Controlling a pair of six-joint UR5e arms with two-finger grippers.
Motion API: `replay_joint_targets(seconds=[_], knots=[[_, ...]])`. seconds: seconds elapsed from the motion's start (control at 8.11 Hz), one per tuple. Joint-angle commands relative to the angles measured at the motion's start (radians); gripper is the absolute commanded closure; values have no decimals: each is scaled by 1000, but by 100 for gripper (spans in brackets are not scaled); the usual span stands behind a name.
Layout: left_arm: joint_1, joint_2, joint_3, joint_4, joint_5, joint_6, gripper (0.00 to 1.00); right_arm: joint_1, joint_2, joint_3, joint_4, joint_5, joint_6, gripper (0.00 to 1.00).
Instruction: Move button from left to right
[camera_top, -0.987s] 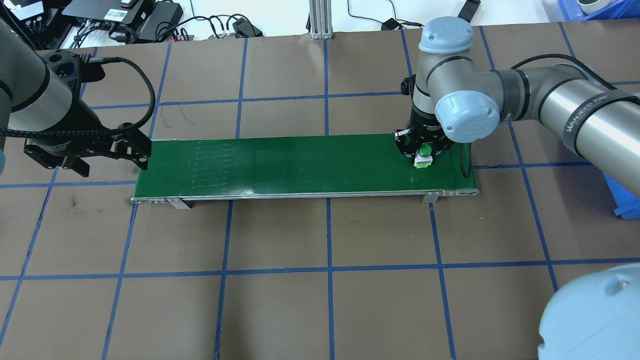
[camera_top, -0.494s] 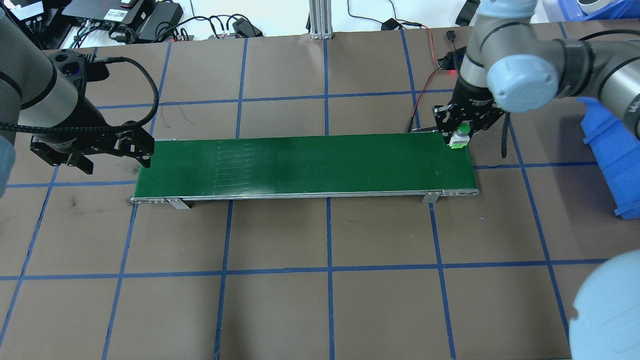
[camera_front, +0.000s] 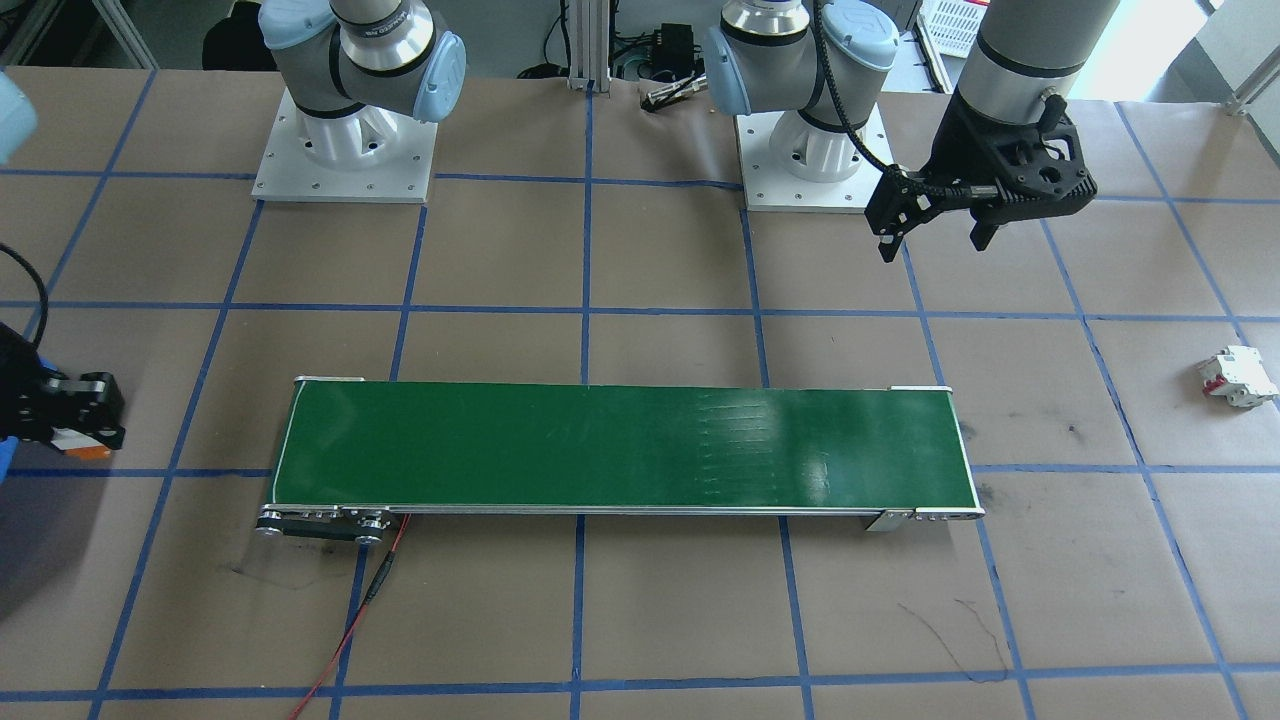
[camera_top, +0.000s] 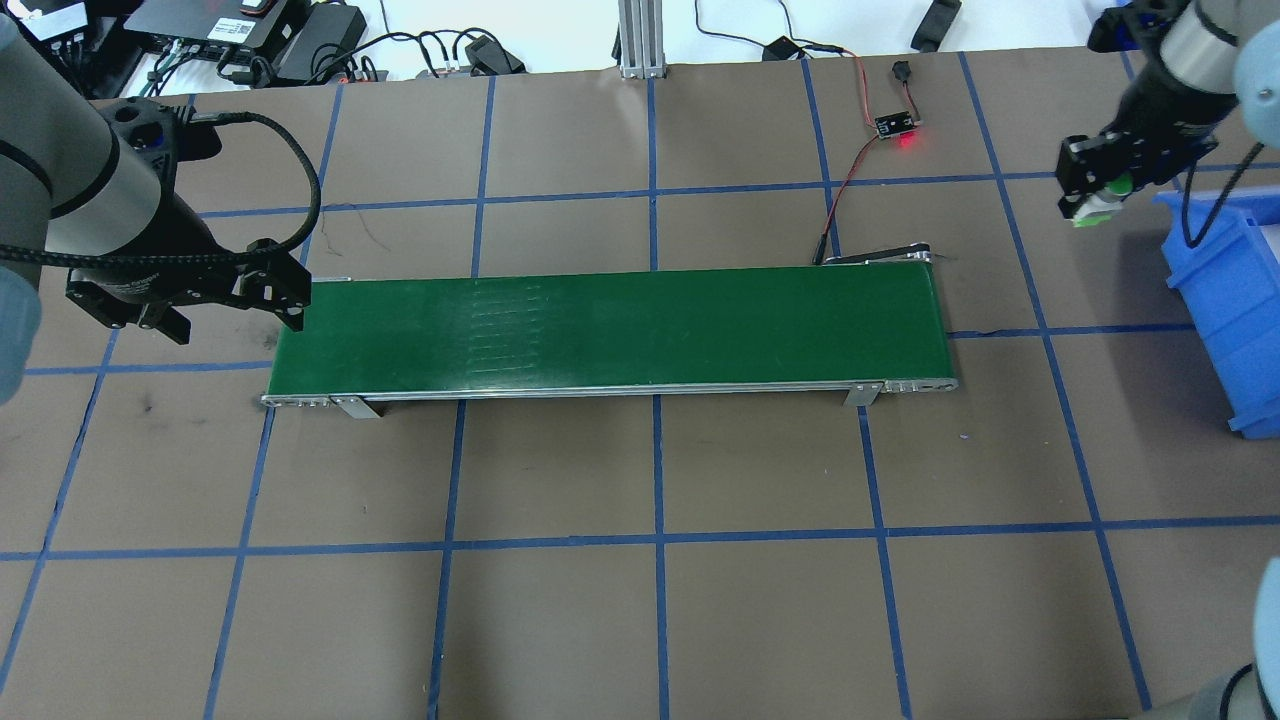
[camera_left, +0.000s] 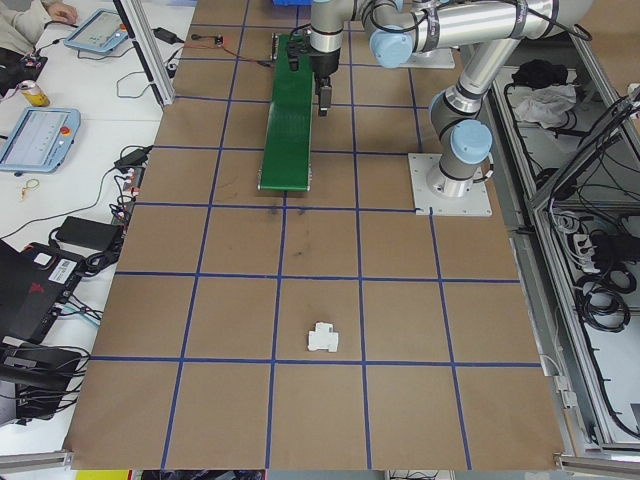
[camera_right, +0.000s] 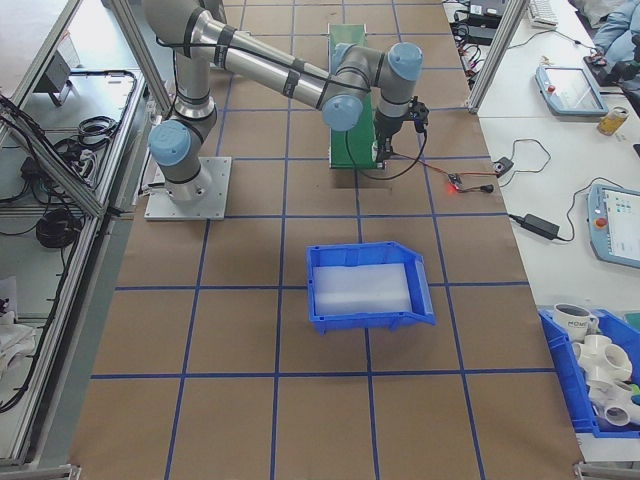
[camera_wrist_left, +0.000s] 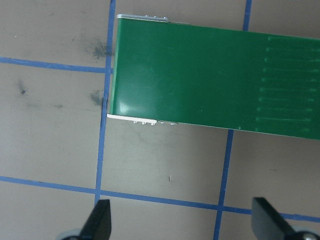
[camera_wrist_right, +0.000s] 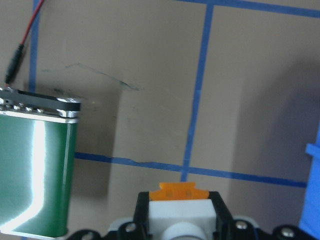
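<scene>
Overhead exterior shows the right claw (camera_top: 1098, 192) clamped around the button (camera_top: 1097, 203), lifted near the blue bin (camera_top: 1225, 300).

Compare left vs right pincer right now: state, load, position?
The left pincer is open and empty; the right pincer is shut on the button. The left one hovers at the green belt's end; the right one is off the belt, near the blue bin. Both are black and two-fingered.

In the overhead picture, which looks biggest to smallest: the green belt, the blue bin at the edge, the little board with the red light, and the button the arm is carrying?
1. Green belt
2. Blue bin, though partly cut off
3. Button and board with the red light: both tiny, too alike to rank; the button, held in the right gripper, is partly hidden.
</scene>
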Motion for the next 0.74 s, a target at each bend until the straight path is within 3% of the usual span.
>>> replay_joint_targets(seconds=[0.0,0.12,0.37,0.62], knots=[[0,1,-1,3,1,0,0,-186,-7,-2,-76,-2,-464,98],[0,6,0,8,1,0,0,-239,-7,-2,-84,-2,-589,96],[0,0,-3,46,2,0,0,-400,-1,-1,-95,58,-927,96],[-2,19,-30,48,2,0,0,-480,41,13,-144,44,-1161,97]])
